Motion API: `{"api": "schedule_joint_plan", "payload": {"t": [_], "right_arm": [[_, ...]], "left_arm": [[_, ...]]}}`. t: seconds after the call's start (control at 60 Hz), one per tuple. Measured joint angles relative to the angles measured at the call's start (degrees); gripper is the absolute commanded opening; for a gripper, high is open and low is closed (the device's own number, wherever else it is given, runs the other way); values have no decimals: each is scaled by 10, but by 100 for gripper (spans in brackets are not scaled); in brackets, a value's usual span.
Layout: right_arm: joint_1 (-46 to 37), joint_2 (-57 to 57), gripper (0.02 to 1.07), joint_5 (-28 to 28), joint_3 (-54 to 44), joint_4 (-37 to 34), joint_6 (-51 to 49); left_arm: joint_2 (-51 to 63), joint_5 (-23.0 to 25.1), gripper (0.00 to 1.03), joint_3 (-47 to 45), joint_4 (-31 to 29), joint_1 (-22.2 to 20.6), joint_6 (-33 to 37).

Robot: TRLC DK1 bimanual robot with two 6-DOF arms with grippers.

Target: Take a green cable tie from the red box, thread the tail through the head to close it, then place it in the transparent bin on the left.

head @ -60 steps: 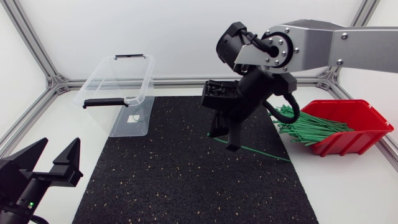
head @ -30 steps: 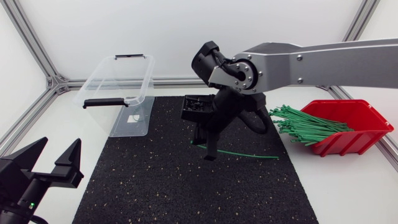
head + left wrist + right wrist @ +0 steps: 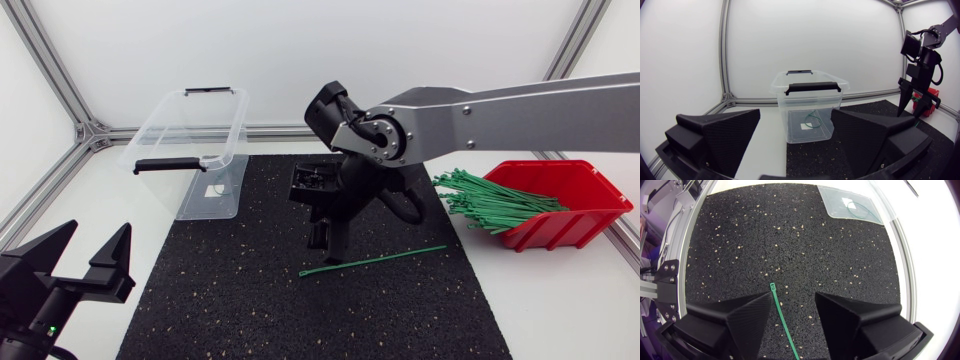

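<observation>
One green cable tie (image 3: 372, 259) lies straight and unlooped on the black mat (image 3: 230, 300). My right gripper (image 3: 327, 248) points down over its left end, open, holding nothing. In the right wrist view the tie (image 3: 780, 315) runs along the mat between the spread fingers (image 3: 740, 320), its head just past the tips of the right gripper (image 3: 792, 300). The red box (image 3: 575, 205) at the right holds several green ties (image 3: 490, 205). The transparent bin (image 3: 195, 150) stands at the back left with a closed green tie (image 3: 812, 120) inside. My left gripper (image 3: 97, 232) rests open at the front left.
The aluminium frame posts (image 3: 60, 90) border the white table. In the left wrist view the bin (image 3: 810, 107) stands straight ahead of my left gripper (image 3: 795, 112), and the right arm (image 3: 919, 70) hangs over the mat beyond it.
My right arm carried the tie leftward over the mat and lowered. Its gripper has opened, and the tie now lies flat on the mat.
</observation>
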State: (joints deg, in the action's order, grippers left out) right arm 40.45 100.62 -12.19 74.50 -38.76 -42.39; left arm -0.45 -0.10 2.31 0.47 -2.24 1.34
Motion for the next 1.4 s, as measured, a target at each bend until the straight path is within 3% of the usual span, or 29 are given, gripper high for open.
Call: {"api": "schedule_joint_plan", "payload": {"t": [0.383, 0.933, 1.133, 1.4], "right_arm": [[-29, -59, 102, -15, -37, 0, -5], [-83, -79, 102, -32, -109, 4, -50], [-99, -88, 102, -41, -128, 13, -74], [-110, -89, 102, -41, -146, 16, -100]], "left_arm": [[16, 0, 92, 5, -7, -9, 18], [364, 33, 89, 203, -52, -7, 19], [462, 48, 87, 264, -57, -48, 140], [557, 57, 90, 341, -135, -114, 254]]}}
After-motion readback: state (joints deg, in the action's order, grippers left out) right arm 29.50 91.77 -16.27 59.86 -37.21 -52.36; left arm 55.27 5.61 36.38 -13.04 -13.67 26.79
